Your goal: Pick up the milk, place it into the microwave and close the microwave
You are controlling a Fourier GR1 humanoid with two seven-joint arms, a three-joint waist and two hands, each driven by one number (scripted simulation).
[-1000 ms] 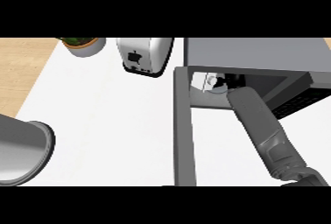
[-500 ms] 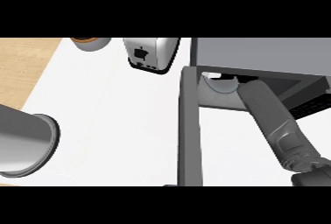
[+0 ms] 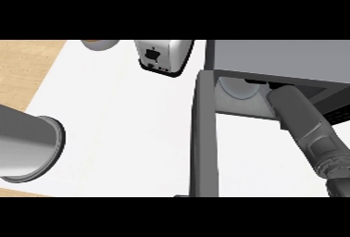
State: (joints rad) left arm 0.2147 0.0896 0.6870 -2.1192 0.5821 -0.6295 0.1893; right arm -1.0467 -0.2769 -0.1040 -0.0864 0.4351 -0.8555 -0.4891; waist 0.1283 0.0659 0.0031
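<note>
The microwave [image 3: 280, 58] stands at the back right with its door [image 3: 203, 139] swung open toward me. My right forearm [image 3: 304, 127] reaches from the lower right into the cavity. Of my right hand [image 3: 263, 84] only a dark sliver shows under the microwave's roof. A pale rounded shape [image 3: 239, 89] sits inside the opening beside it; I cannot tell whether it is the milk or the oven's plate. My left hand does not show.
A toaster [image 3: 163, 55] stands at the back, left of the microwave. A round pot's edge [image 3: 101, 44] peeks in at the far back. A large grey cylinder with a pale rim [image 3: 31, 144] fills the left side. The wooden floor [image 3: 24, 69] lies beyond the white counter's left edge.
My right forearm has pushed deeper into the microwave. The black hand and the white thing seen at the opening earlier are now mostly hidden under the roof.
</note>
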